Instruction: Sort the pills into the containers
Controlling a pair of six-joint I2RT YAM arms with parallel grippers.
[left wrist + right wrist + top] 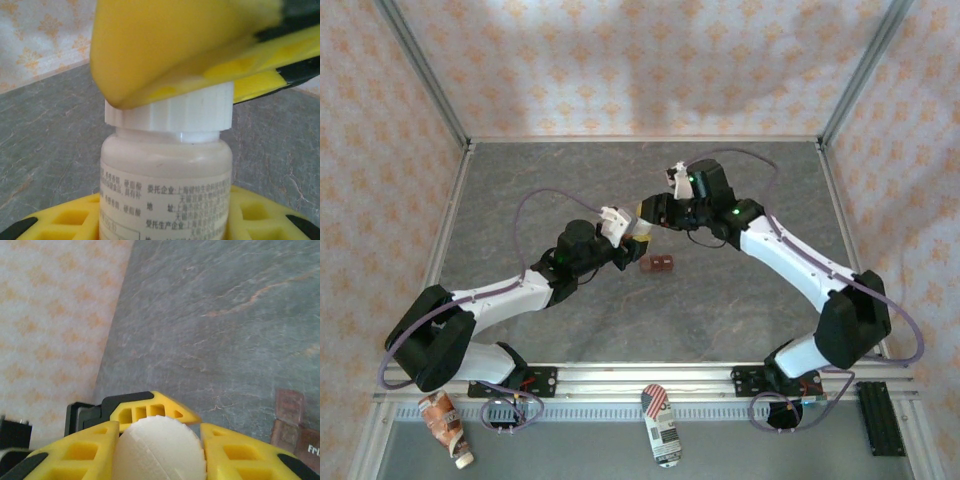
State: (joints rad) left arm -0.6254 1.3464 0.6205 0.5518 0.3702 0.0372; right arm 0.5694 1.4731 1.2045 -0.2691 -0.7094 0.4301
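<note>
The left gripper (165, 222) is clamped on a small round bottle (165, 170) of milky white plastic, gripping its body low down. Its yellow, honeycomb-moulded fingers (65, 220) sit on either side of a paper label printed with fine dark characters. The bottle stands upright in this grip, its shoulder narrowing to a short neck under a white cap (170, 112) with a ribbed edge.

The right gripper (160, 440) is closed on that cap. Seen from the right wrist, its own yellow fingers (75, 450) – the same hollow-celled plastic with black tips – press the ribbed rim from both sides, and the domed matt top bulges up between them.

From above, the two arms meet over the middle of the table (570, 180), a grey, stone-like slab with faint rusty veins, walled by pale paper with an orange motif.

The containers (657, 264) lie flat on the table just on the near side of the joined grippers, touched by neither. They form a short dark red-brown strip of joined square compartments; the right wrist view shows flat lids with a thin raised border and a scrap of white lettering on one.
</note>
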